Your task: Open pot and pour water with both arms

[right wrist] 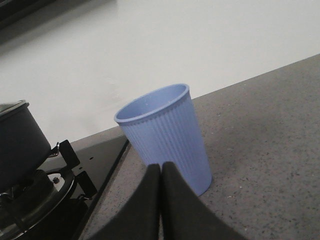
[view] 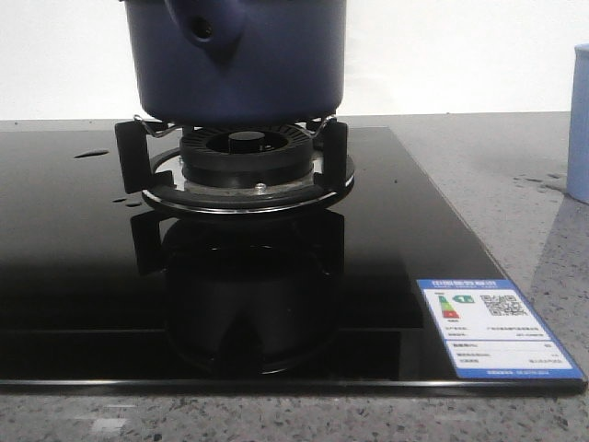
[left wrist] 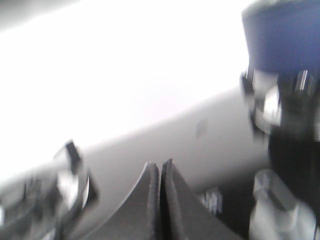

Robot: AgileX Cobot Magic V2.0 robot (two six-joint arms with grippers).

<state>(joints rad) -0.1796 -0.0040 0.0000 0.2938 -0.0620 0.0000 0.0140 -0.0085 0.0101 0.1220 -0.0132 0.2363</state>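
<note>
Left claw (left wrist: pixel 160 172): fingers pressed together, nothing between them. Left wrist view is badly smeared. The pot (left wrist: pixel 282 37) sits off to one side of this claw, well apart.

Right claw (right wrist: pixel 160 175): fingers also closed on nothing. The pale blue cup (right wrist: pixel 167 135) stands upright just beyond the tips, on the grey speckled tabletop (right wrist: pixel 265 150); I cannot tell whether the tips touch it.

Pot (view: pixel 241 57): dark navy, standing on the burner's wire supports (view: pixel 244 152) of the black glass stove (view: pixel 83 304). Stub handle (view: pixel 204 32) with its round hole points toward the front camera. Cup at the far right edge of the front view (view: pixel 579 124), off the glass.

Judgement: task barely begun; lid step comes first. To do it well, I should open one claw fully before descending, come straight down over the lid's centre, and lift vertically so the pot does not shift on the thin supports. The other claw should approach the handle along its axis.

Hidden or unclear: the front view cuts off the pot's top, so lid and knob are not seen there; the right wrist view shows only a dark rim edge. Water level unknown. Neither arm appears in the front view. Droplets (view: pixel 90 154) on the glass, faint.
</note>
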